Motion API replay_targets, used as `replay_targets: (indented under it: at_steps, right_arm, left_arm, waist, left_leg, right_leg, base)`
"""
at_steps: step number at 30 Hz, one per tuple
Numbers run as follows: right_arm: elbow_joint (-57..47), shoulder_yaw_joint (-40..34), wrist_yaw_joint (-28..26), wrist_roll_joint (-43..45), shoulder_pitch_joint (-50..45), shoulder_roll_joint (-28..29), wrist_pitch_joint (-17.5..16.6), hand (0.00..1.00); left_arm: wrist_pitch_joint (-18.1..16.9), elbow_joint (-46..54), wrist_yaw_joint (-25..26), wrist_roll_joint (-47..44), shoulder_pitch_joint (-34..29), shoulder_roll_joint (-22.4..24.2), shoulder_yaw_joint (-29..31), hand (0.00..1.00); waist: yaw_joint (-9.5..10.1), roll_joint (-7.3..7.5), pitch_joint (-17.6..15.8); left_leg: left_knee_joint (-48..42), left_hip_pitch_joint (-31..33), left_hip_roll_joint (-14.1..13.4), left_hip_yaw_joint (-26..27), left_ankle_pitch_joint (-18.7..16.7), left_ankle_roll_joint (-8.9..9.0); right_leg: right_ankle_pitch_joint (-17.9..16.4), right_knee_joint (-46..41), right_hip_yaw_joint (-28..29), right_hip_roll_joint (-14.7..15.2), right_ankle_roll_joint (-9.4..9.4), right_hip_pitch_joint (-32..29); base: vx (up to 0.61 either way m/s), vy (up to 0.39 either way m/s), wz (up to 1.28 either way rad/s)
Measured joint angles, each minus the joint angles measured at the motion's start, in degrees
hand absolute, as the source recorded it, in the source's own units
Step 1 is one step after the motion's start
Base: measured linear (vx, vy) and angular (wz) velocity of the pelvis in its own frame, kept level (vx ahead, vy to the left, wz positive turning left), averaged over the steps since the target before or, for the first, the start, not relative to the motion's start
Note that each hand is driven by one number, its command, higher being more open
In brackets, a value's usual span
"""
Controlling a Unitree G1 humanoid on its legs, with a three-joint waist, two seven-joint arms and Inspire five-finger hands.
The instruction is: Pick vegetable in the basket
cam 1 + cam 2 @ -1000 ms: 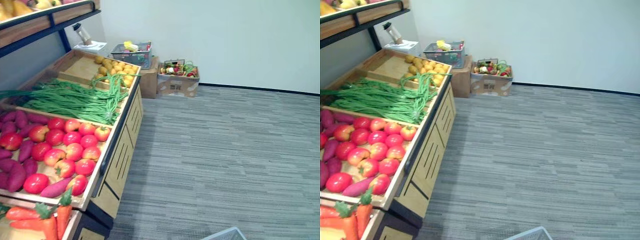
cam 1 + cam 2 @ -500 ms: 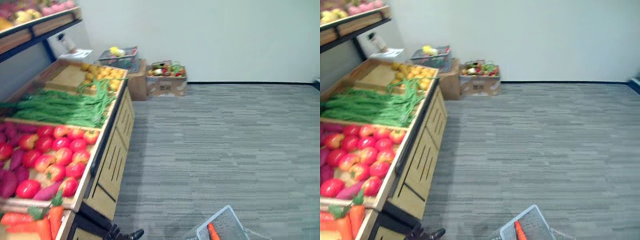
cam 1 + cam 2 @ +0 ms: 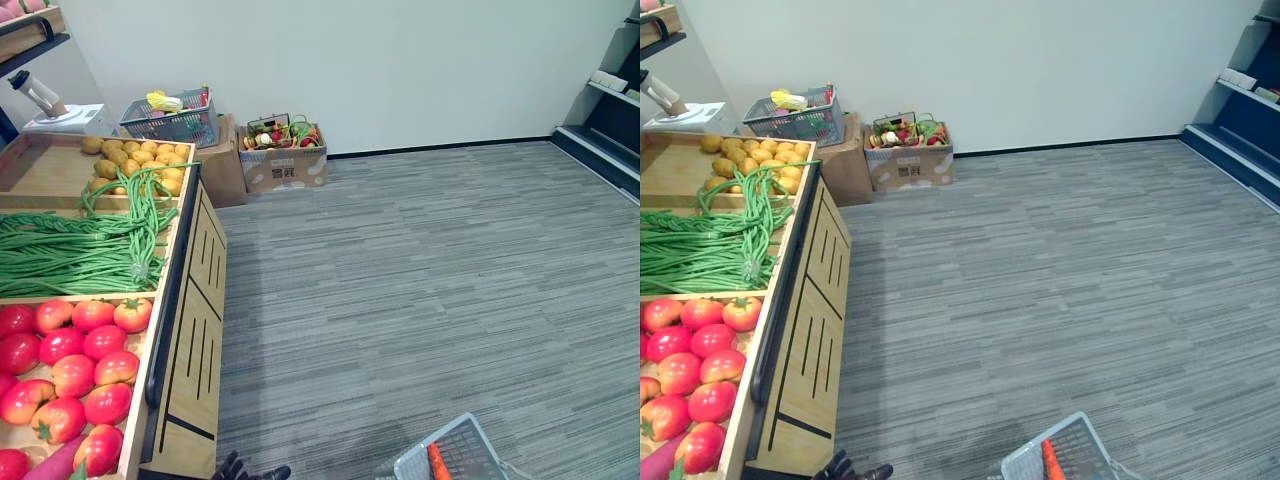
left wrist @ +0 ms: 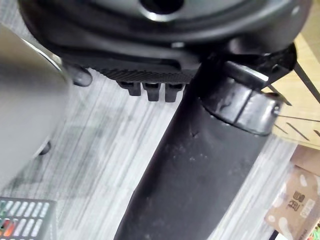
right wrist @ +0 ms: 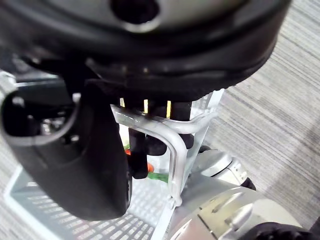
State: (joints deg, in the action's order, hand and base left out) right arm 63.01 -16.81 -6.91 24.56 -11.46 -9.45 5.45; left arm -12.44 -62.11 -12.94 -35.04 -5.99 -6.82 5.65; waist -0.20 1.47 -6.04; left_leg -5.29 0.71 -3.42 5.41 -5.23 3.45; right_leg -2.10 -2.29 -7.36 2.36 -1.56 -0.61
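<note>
Grey striped carpet floor (image 3: 420,280) runs back to a white wall, with a light wooden produce stand (image 3: 190,340) along its left edge. On the stand, round red tomatoes (image 3: 75,375) fill the nearest compartment. Long green string beans (image 3: 70,255) lie in the middle one, with a few strands looping over into the far one. Small yellow-brown round produce (image 3: 130,160) is piled at the far end. By the floor's far edge, against the wall, a grey wire basket (image 3: 175,120) rests on a brown carton. Just beside it stands an open cardboard box (image 3: 285,165) of mixed produce.

At the near edge of the floor, right of centre, hangs a pale grey plastic mesh shopping basket (image 3: 470,448). An orange carrot (image 3: 437,462) lies inside it on the mesh bottom. The right hand (image 5: 75,165) is directly above the basket, its fingers (image 5: 140,150) curled under and round the pale hoop handle (image 5: 170,135). The carrot is thus below the hand, down in the basket, and not touching it.

The left hand (image 3: 238,469) shows dark at the near edge of the floor, close to the foot of the stand and well apart from the basket. Whether it is released or clenched I cannot tell.
</note>
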Motion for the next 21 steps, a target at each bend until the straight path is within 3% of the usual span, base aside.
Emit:
replay_targets:
  at_steps: [4, 7, 9, 10, 13, 15, 16, 17, 18, 19, 20, 21]
  right_arm:
    - [0.2, 1.8, 0.1, -1.4, 2.1, -0.2, 0.3, 0.0]
    - [0.2, 2.3, 0.1, -1.4, 3.1, -0.2, 0.6, 0.0]
    - [0.3, 2.3, 0.3, -0.2, 3.1, -0.1, 0.6, 0.0]
    - [0.2, 2.2, 0.7, 0.6, 3.2, -0.2, 0.5, 0.0]
    - [0.3, -0.1, 1.4, 2.7, 3.9, -0.4, 0.3, 0.0]
    - [0.9, 0.0, 1.4, 2.7, 3.3, -0.2, 0.3, 0.0]
    - [1.1, 0.0, 1.4, 2.7, 2.9, -0.2, 0.3, 0.0]
    - [1.5, 0.0, 1.3, 2.7, 2.9, -0.1, 0.3, 0.0]
    - [2.1, 0.0, 1.2, 2.6, 2.7, 0.0, 0.3, 0.0]
    - [2.2, 0.0, 0.9, 2.6, 2.2, 0.1, 0.3, 0.0]
    - [2.6, -0.1, 0.5, 2.6, 2.0, 0.0, 0.3, 0.0]
    - [3.0, -0.8, 0.5, 2.7, 2.0, 0.1, 0.9, 0.0]
  left_arm:
    - [0.1, 0.0, 0.6, -0.4, 0.2, -0.2, -0.4, 1.0]
    - [0.5, -0.1, 0.6, 0.0, -0.6, 0.2, -0.3, 1.0]
    - [0.6, -0.1, 0.6, 2.0, -1.5, 0.5, -0.3, 1.0]
    - [0.7, -0.2, 0.5, 3.2, -2.4, 0.7, -0.2, 1.0]
    - [1.1, -0.1, 0.5, 4.3, -3.2, -0.1, 0.7, 1.0]
    - [1.1, -0.3, 0.7, 4.2, -4.9, -0.8, 1.9, 1.0]
    - [1.3, -0.7, 0.9, 3.9, -5.6, -0.9, 2.5, 1.0]
    - [1.5, -0.8, 1.0, 3.5, -5.7, -0.9, 2.5, 1.0]
    - [1.8, -0.8, 1.3, 3.1, -5.9, -1.0, 2.5, 1.0]
    - [1.9, -0.8, 1.4, 3.0, -6.0, -1.4, 2.5, 1.0]
    - [1.9, -0.8, 1.5, 3.0, -5.6, -1.2, 2.5, 1.0]
    - [2.3, -0.8, 1.5, 3.0, -5.0, -1.0, 2.5, 1.0]
  waist:
    - [0.2, 0.46, 0.3]
    - [0.84, -0.26, 0.3]
    - [1.54, -0.59, 0.0]
    - [1.98, -0.61, 0.0]
    - [1.61, -0.21, -1.7]
    - [0.82, 0.29, -1.6]
    - [0.44, 0.27, -1.6]
    - [0.28, 0.29, -1.6]
    - [0.14, 0.74, -1.5]
    - [-0.26, 1.11, -1.2]
    - [-0.42, 1.53, -1.2]
    - [-0.55, 0.84, -1.3]
  left_leg:
    - [-0.3, -1.1, 0.0, -0.5, -0.4, -0.5]
    - [-3.9, -0.4, -0.6, -1.2, -3.2, -0.86]
    - [-6.2, -0.2, -0.7, -1.4, -5.9, -1.72]
    - [-7.8, -0.1, -0.7, -1.4, -7.4, -2.53]
    - [-8.1, -3.5, 0.6, -1.2, -8.0, -4.3]
    - [-8.1, -5.5, 0.3, -1.2, -8.7, -4.45]
    - [-7.8, -5.9, -0.4, -1.4, -9.0, -4.13]
    - [-7.5, -5.9, -0.7, -1.5, -9.0, -3.99]
    - [-6.5, -5.8, -0.9, -1.8, -9.2, -3.56]
    - [-6.0, -5.6, -0.8, -2.6, -9.5, -2.81]
    - [-5.9, -5.9, -1.0, -3.5, -9.9, -1.91]
    - [-5.8, -6.5, -1.9, -4.7, -10.5, -0.82]
  right_leg:
    - [0.0, 0.4, -0.6, 0.0, -0.14, 1.7]
    - [-0.8, -2.0, -0.6, -0.5, -0.85, 1.5]
    - [-3.4, -7.8, -0.5, -0.2, -1.35, -0.1]
    - [-5.3, -14.9, -0.5, 0.7, -1.97, -2.9]
    - [-6.3, -36.9, -0.7, 4.6, -1.29, -11.9]
    - [-8.5, -34.6, -1.2, 4.3, -1.12, -12.4]
    - [-8.1, -27.8, -1.5, 3.1, -1.61, -12.6]
    - [-7.4, -23.0, -1.5, 2.4, -2.18, -12.6]
    - [-4.5, -13.0, -0.8, 1.2, -3.46, -12.2]
    - [-0.2, -11.2, -0.4, 0.8, -2.61, -11.9]
    - [0.8, -11.8, -0.9, 0.6, -1.2, -12.0]
    - [0.4, -13.3, -2.2, 0.1, -0.55, -11.7]
  base:
    - [0.07, 0.027, 0.06]
    - [-0.01, 0.017, 0.01]
    - [-0.07, 0.061, -0.04]
    - [-0.11, 0.053, -0.09]
    - [-0.07, 0.041, 0.04]
    - [-0.02, -0.028, 0.1]
    - [0.03, -0.067, 0.08]
    - [0.11, -0.117, 0.11]
    - [0.14, -0.124, 0.16]
    - [0.25, -0.184, 0.24]
    - [0.31, -0.204, 0.38]
    - [0.38, -0.244, 0.44]
